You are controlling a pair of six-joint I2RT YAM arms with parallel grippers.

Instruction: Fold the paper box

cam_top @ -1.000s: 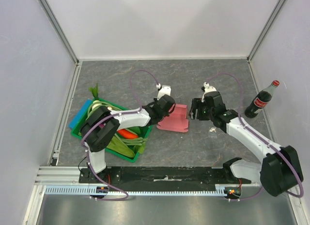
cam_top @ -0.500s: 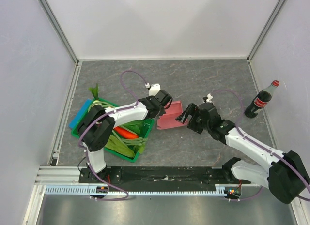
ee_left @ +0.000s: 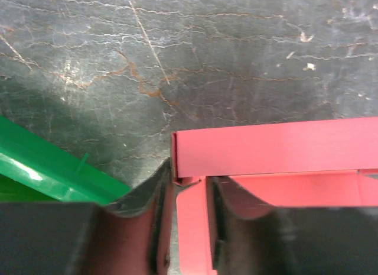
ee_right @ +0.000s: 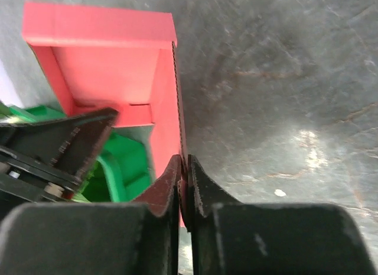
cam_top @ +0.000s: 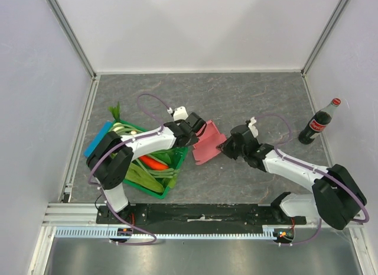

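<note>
- A thin upright wall of the paper box (ee_right: 106, 68) is clamped between the jaws of the right gripper (ee_right: 184, 168), which are pressed almost together on the card's edge.
- Another pink wall is being released by the left gripper (ee_left: 189, 186); its jaws are set narrowly apart, with the card not filling the gap between them.
- The paper box (cam_top: 208, 146) is tilted between the two grippers near the middle of the worktop (cam_top: 248, 97). It is partly formed, with one long wall (ee_left: 277, 154) raised and folded over.
- The left side of the box is seen just beside the right rim of a green crate (cam_top: 179, 162) of vegetables, which is placed towards the worktop's left edge.
- A cola bottle (cam_top: 319, 122) with a red cap is stood upright at the right edge, well apart from the box.
</note>
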